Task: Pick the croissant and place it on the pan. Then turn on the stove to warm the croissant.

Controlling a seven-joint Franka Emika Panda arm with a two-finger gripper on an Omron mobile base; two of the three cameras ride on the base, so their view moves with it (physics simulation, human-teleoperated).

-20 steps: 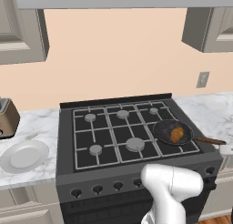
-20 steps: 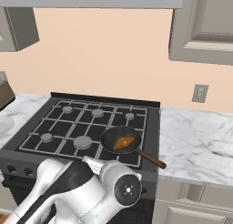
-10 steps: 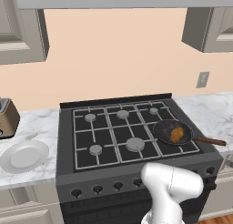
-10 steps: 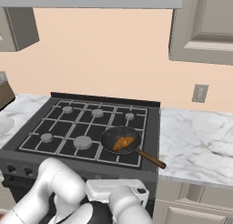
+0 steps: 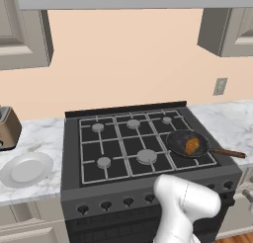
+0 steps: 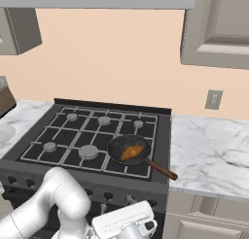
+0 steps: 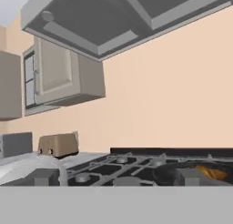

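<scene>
The golden-brown croissant [image 5: 192,146] [image 6: 131,152] lies inside the dark round pan [image 5: 179,140] [image 6: 118,145]. The pan sits on the front right burner of the black stove [image 5: 118,143] [image 6: 73,131], its brown handle pointing right and toward me. My arm is folded low in front of the stove's knob row [image 5: 106,205]. In the hand view my gripper [image 7: 116,177] is open with nothing between its widely spread fingertips. It looks level across the stove top, with the croissant [image 7: 212,172] at the right.
A white plate [image 5: 25,169] lies on the marble counter left of the stove, with a brown toaster [image 5: 7,128] [image 7: 57,145] behind it. More marble counter [image 6: 209,155] stretches to the right. A range hood and wall cabinets hang overhead.
My hand has sunk lower in front of the stove's front face. The croissant and the pan have stayed where they were.
</scene>
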